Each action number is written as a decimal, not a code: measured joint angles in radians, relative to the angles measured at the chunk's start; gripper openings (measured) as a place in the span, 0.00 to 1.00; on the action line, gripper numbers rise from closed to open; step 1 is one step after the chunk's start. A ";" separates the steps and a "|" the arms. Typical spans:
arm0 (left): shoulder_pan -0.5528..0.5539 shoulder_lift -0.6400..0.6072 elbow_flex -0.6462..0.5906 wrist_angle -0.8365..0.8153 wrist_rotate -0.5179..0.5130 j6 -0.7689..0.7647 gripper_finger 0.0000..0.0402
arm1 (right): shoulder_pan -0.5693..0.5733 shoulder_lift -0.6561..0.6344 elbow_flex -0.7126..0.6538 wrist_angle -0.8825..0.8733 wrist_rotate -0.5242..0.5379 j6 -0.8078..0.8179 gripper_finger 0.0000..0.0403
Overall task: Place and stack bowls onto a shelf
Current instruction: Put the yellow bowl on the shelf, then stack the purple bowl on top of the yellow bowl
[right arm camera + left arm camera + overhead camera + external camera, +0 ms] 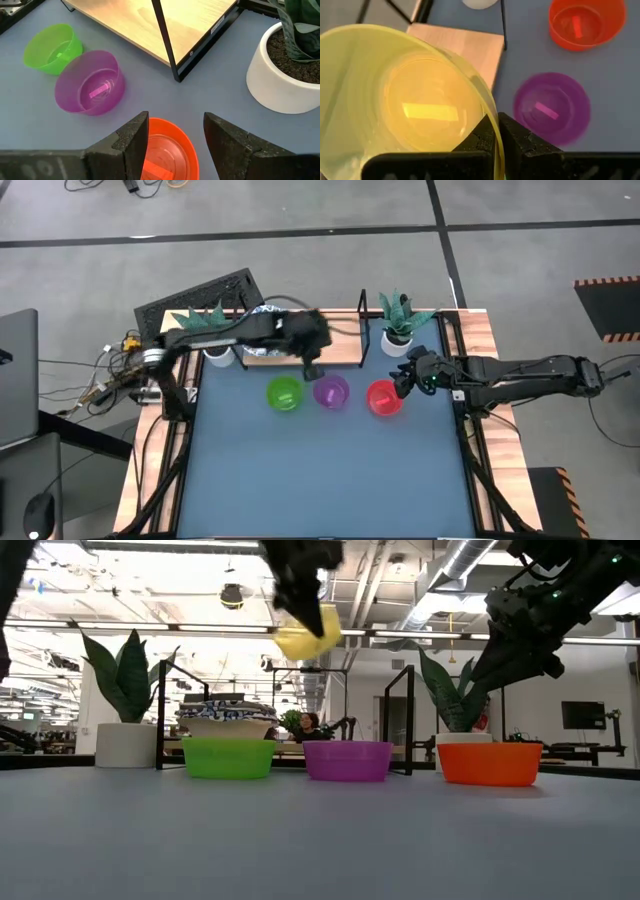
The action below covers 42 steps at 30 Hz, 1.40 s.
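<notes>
The yellow bowl [400, 110] fills the left wrist view, tilted, because the left gripper [495, 132] pinches its rim between both fingers, one inside and one outside. In the low view this bowl hangs high above the table, over the gap between the green bowl [228, 756] and the purple bowl [348, 760]; from above, it is at the front edge of the shelf [345, 345]. I judge it is carried this high so that it passes the black frame. The patterned white bowls [227, 718] are stacked at the left end of the shelf. The right gripper [172, 137] hovers with fingers spread over the red bowl [489, 762], probably ready to take it. The three plastic bowls wait in a row on the blue table [320, 470]
</notes>
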 joint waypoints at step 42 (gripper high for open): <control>0.158 0.485 0.476 -0.231 0.057 0.259 0.49 | 0.000 0.000 0.000 -0.002 0.001 0.000 0.53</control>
